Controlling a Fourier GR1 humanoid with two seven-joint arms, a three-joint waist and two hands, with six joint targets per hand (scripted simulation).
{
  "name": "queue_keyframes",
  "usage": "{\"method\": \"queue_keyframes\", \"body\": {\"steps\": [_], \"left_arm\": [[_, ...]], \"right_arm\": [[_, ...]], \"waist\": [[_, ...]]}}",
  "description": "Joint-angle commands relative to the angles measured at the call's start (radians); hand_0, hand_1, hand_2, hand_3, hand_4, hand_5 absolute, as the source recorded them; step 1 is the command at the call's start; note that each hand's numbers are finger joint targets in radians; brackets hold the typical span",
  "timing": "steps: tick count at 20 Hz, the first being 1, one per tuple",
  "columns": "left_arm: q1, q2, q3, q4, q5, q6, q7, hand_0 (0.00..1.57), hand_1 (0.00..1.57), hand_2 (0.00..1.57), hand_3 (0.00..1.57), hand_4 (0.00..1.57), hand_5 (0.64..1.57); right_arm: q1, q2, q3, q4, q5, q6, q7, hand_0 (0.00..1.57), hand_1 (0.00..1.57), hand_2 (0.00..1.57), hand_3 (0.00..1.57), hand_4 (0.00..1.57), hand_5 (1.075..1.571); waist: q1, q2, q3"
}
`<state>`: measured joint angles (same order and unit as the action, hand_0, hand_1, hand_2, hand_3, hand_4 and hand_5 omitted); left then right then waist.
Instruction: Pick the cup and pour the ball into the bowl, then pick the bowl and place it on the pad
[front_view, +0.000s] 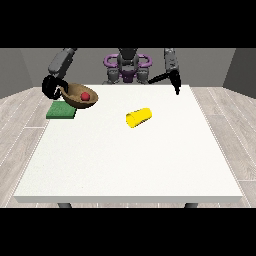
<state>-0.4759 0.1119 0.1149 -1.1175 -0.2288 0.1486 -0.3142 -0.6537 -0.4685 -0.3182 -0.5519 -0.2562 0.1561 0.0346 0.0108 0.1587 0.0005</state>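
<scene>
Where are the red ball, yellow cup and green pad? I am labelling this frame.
Small red ball (85, 95), front view: its middle, inside the brown bowl.
Yellow cylindrical cup (139, 117), front view: side wall; it lies on its side.
Flat green square pad (60, 112), front view: its top face.

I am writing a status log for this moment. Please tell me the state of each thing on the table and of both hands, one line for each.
Brown bowl: tilted, held by its rim above the table, holding the ball.
Red ball: inside the bowl.
Yellow cup: lying on its side, empty, mouth toward the view's left.
Green pad: flat on the table, nothing resting on it.
Hand at the view's left: closed on the bowl's rim.
Hand at the view's right: holding nothing.
</scene>
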Motion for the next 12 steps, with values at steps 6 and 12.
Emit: {"method": "queue_keyframes", "body": {"steps": [6, 12], "left_arm": [[-0.093, -0.022, -0.063, -0.173, -0.043, 0.038, 0.043, 0.0, 0.0, 0.0, 0.0, 0.0, 1.564], [-0.078, -0.005, -0.058, -0.27, -0.056, 0.064, 0.031, 0.0, 0.0, 0.0, 0.0, 0.0, 1.564]], "right_arm": [[0.02, -0.18, -0.115, 0.113, -0.055, 0.143, -0.176, 1.57, 1.57, 1.57, 1.44, 1.03, 1.563], [-0.026, -0.317, -0.139, 0.147, -0.043, 0.187, -0.23, 1.57, 1.57, 1.57, 0.0, 1.05, 1.567]], "waist": [[0.062, 0.219, 0.0018], [0.061, 0.319, 0.0015]]}}
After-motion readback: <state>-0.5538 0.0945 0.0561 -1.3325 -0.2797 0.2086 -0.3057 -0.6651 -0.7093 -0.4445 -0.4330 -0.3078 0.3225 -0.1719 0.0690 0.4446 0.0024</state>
